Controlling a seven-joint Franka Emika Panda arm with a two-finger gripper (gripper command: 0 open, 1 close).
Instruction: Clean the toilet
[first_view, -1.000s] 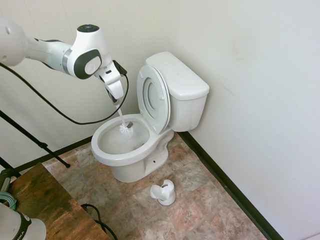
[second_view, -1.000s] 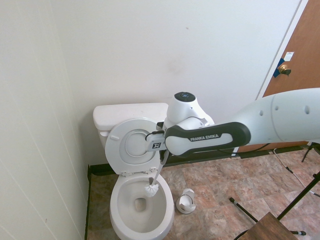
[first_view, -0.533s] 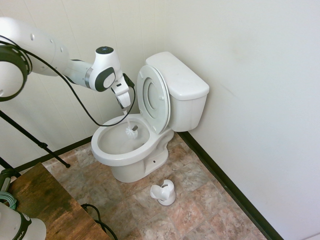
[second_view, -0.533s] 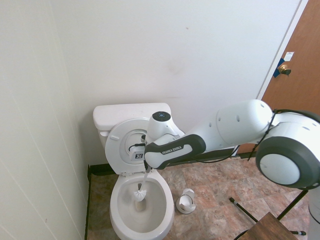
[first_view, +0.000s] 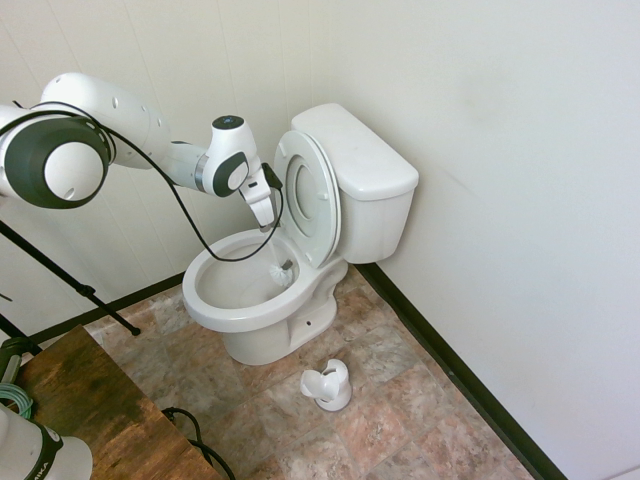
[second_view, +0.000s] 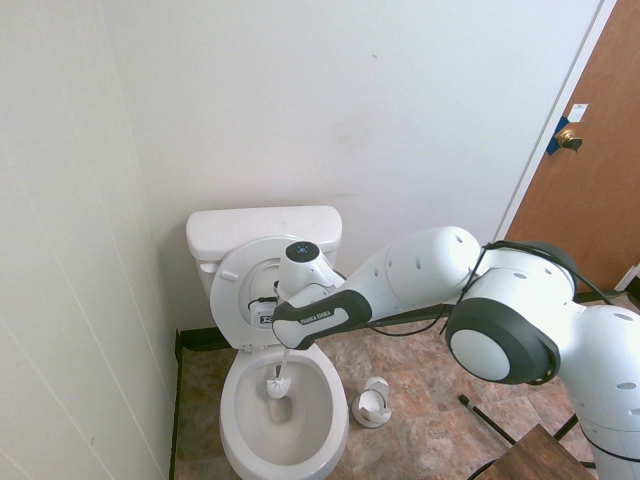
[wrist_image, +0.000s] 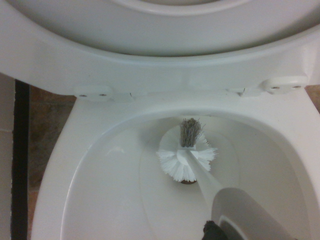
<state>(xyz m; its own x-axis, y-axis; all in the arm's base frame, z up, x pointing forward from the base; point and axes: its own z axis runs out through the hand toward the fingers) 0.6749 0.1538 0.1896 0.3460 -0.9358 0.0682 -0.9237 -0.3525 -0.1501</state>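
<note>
- Bathroom corner: pale walls, dark baseboard, mottled brown stone-look floor tiles (first_view: 400, 400).
- A brown wooden door (second_view: 590, 170) with a brass knob is visible in the second exterior view, off to the side of the toilet wall.
- toilet (first_view: 300, 250) stands against the back wall, close to the side wall. Glossy white, boxy tank behind, oval bowl in front.
- Seat and lid (first_view: 308, 195) are both up, leaning back against the tank.
- White robot arm (second_view: 420, 280) reaches across to the bowl, wrist over the rear part of the rim.
- gripper (first_view: 268, 222) points straight down just in front of the raised seat; its fingers are clamped on the handle of a toilet brush (second_view: 277, 383).
- Brush handle is white and runs down from the fingers into the bowl, slightly tilted.
- Brush head (wrist_image: 186, 159) is white-bristled with a small grey tuft on one side; it sits low in the bowl, at the drain opening near the back.
- Whether the bristles press on the ceramic I cannot tell for sure; they look to be touching.
- Small white brush holder (first_view: 328, 385) sits on the floor beside the toilet base, near but apart from it.
- Corner of a brown wooden table (first_view: 90, 410) shows at the edge of the first exterior view, well apart from the toilet.
</note>
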